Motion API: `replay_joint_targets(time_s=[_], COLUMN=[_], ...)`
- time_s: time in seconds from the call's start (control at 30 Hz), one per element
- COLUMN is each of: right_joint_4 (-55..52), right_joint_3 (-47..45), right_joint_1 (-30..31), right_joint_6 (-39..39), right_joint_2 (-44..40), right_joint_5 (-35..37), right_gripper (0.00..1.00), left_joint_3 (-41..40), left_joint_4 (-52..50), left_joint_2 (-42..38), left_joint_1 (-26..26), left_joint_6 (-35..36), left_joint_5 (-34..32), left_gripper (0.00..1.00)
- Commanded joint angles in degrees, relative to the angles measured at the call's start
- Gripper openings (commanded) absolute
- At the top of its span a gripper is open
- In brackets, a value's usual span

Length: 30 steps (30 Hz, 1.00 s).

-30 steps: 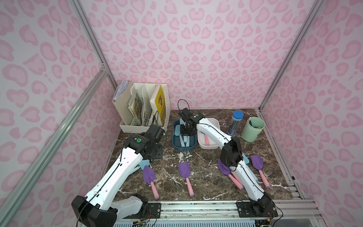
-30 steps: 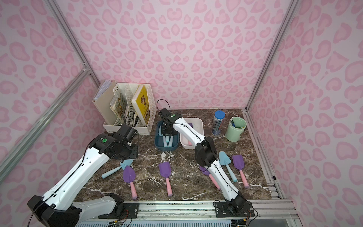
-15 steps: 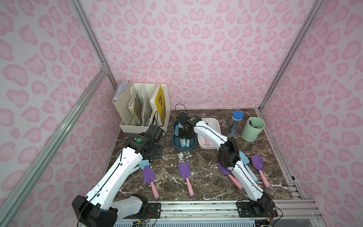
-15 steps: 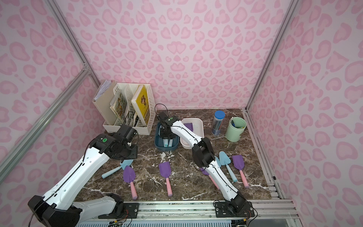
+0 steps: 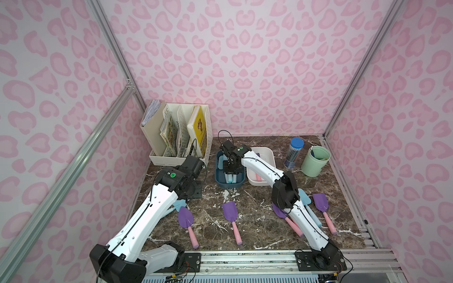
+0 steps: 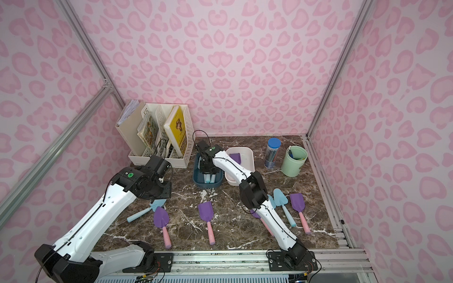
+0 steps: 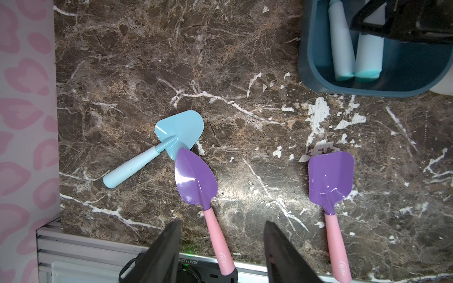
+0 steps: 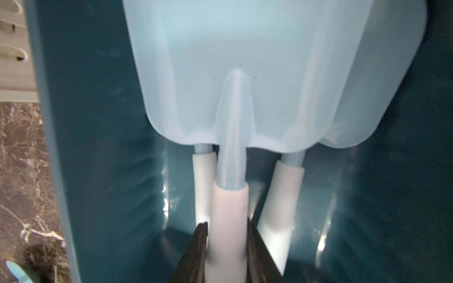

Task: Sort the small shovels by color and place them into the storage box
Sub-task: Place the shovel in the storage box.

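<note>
My right gripper (image 8: 226,225) is shut on the pale handle of a light blue shovel (image 8: 232,98). It holds that shovel inside the dark blue storage box (image 5: 218,177), over two other light blue shovels. The white box (image 5: 267,156) beside it holds a purple shovel with a pink handle (image 6: 235,156). My left gripper (image 7: 223,223) hangs open above the table, over the pink handle of a purple shovel (image 7: 196,176). That shovel's blade overlaps a light blue shovel (image 7: 179,129). A square purple shovel (image 7: 331,174) lies nearby. Four more shovels lie by the right arm (image 5: 321,203).
A white file rack with books (image 5: 181,137) stands at the back left. A clear tube with a blue cap (image 5: 294,152) and a green cup (image 5: 315,161) stand at the back right. A metal rail (image 5: 245,257) runs along the front edge.
The right arm has shifted slightly left and lowered the light blue shovel into the dark blue box. The left arm has not moved.
</note>
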Motion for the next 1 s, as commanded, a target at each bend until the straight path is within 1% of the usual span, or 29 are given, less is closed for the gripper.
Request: replay_joint_targets(time_s=[0.0,0.47,0.97], right_joint_4=[-0.2,-0.6,-0.6], right_joint_3=[-0.1,-1.5,-1.7], right_joint_1=[-0.2,-0.2,-0.2], right_joint_6=[-0.3,-0.8,-1.4], right_joint_2=[0.0,0.3,1.4], right_joint_5=[0.1,-1.1,-2.1], right_gripper=[0.22,0.24,0.31], left_joint_3=[-0.1,0.0,-0.1], left_joint_4=[0.0,0.1,0.0], left_joint_2=[-0.2,0.0,0.0], left_joint_1=[0.1,0.2,0.3], left_joint_6=[0.5,0.4,0.5], left_joint_5=[0.0,0.2,0.1], left_gripper=[0.60,0.60,0.60])
